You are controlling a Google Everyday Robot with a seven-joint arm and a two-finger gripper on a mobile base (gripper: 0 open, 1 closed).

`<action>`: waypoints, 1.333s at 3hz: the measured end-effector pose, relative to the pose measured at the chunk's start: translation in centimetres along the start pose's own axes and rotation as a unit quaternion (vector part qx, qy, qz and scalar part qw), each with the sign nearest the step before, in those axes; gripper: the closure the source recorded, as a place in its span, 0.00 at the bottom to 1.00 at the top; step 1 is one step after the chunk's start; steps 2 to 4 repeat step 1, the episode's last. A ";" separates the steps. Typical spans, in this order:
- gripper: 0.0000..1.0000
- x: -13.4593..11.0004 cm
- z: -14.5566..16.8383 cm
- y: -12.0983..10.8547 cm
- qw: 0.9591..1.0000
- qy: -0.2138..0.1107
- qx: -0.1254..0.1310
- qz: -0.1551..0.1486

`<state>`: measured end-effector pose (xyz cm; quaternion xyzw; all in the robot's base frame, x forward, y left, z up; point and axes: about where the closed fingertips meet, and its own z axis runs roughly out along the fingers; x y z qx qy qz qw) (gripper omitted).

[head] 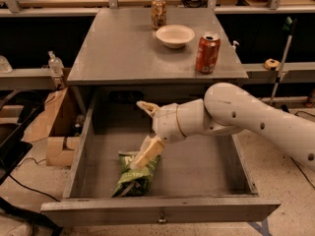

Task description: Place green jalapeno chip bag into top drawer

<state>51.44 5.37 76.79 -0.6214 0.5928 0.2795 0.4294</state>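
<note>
The pincer (146, 131) hangs over the open drawer (162, 209), spread wide and holding nothing. The green chip bag (134, 177) lies on the drawer floor, just under its lower finger. The drop looks done. Next, the pincer needs to lift straight out without snagging the bag.

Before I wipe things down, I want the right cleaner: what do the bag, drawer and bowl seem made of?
The bag looks like thin plastic film: crinkled, glossy highlights. The drawer is likely painted wood: matte grey, flat boards. The bowl is pale and matte, paper or ceramic, I cannot tell. The gripper hangs over the bag inside the drawer, fingers open.
</note>
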 end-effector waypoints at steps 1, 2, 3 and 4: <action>0.00 0.0 0.0 0.0 1.000 0.000 0.000 0.000; 0.00 0.0 0.0 0.0 1.000 0.000 0.000 0.000; 0.00 0.0 0.0 0.0 1.000 0.000 0.000 0.000; 0.00 0.0 0.0 0.0 1.000 0.000 0.000 0.000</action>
